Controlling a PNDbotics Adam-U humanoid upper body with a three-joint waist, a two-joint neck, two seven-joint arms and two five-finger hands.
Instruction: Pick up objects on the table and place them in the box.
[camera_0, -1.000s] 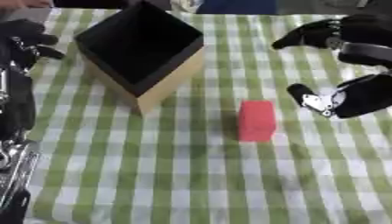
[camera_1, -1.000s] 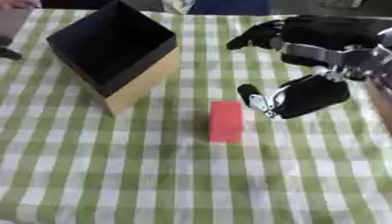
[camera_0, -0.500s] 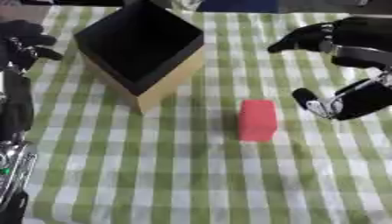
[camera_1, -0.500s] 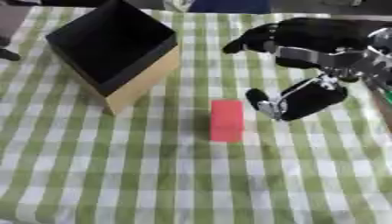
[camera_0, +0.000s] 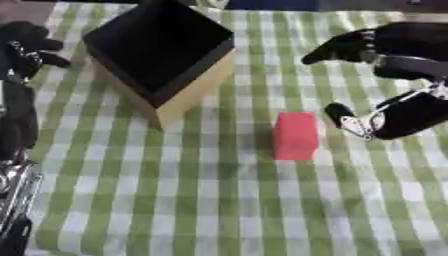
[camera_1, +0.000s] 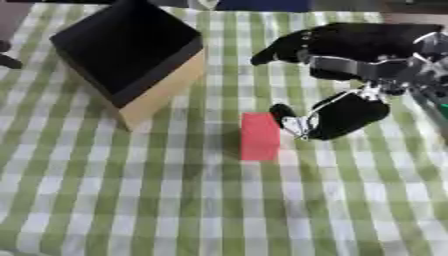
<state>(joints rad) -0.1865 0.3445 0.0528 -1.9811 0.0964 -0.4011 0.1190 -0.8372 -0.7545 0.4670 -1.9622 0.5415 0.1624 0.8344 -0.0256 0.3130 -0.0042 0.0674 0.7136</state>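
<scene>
Left eye view: left hand (camera_0: 26, 42) half cut off

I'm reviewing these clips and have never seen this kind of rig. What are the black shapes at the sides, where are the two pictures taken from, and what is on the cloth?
Both pictures come from a stereo camera in a humanoid robot's head, looking down at a table with a green checked cloth. The black shape on the right is its right robot hand, fingers spread open, held well higher than a red block that lies on the cloth; it does not touch the block. The left robot hand shows at the upper left edge, holding nothing visible. An open box, tan outside and dark inside, stands left of the block.
</scene>
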